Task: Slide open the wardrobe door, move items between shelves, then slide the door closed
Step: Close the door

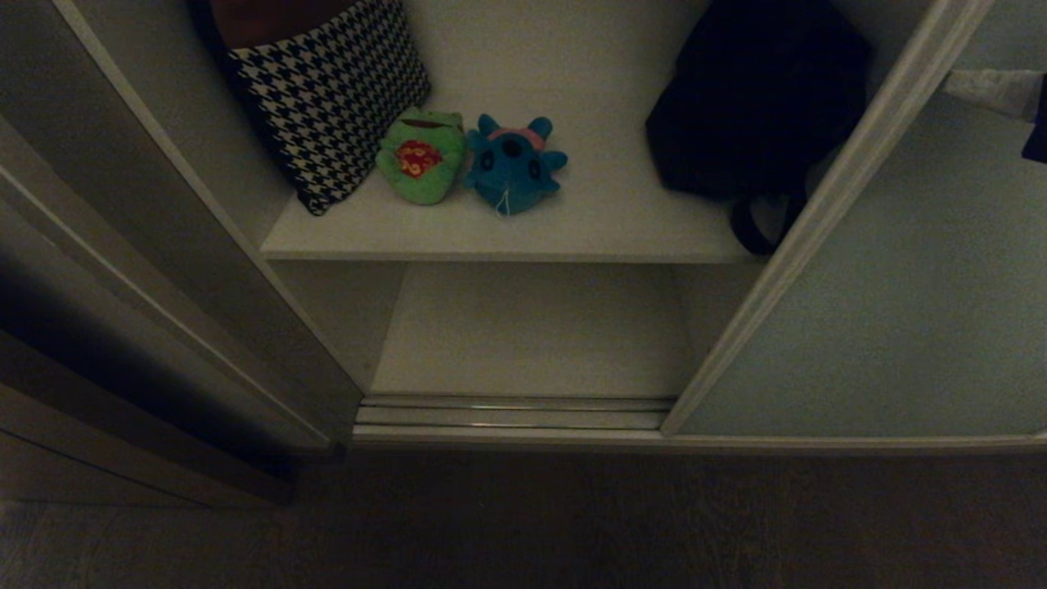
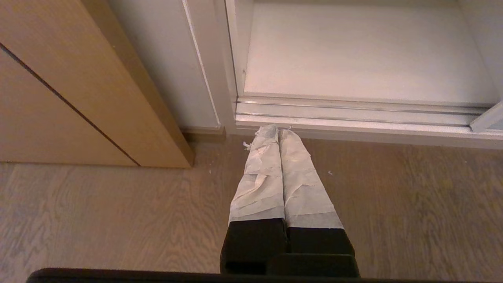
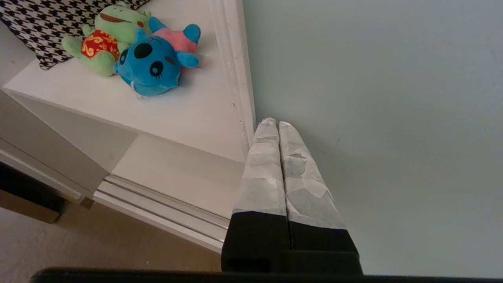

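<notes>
Upper white matte shelf [image 1: 605, 229] — green frog plush [image 1: 421, 159] touching blue pink-backed plush [image 1: 514, 164]; pale grey-green sliding door [image 1: 883, 311] open; right gripper [image 3: 274, 122], fingers together, at its frame; left gripper [image 2: 274, 129] closed above the floor.

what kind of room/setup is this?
Likely a bedroom or home-style room, at a built-in wardrobe: sliding wardrobe door pushed aside, white shelves holding plush toys and a houndstooth cushion, wood-look floor.

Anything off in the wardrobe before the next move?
Nothing damaged or spilled. The green frog and blue plush lie side by side, touching, on the upper shelf, the frog against the houndstooth cushion. Only oddity: frayed tape on the shut left gripper.
</notes>
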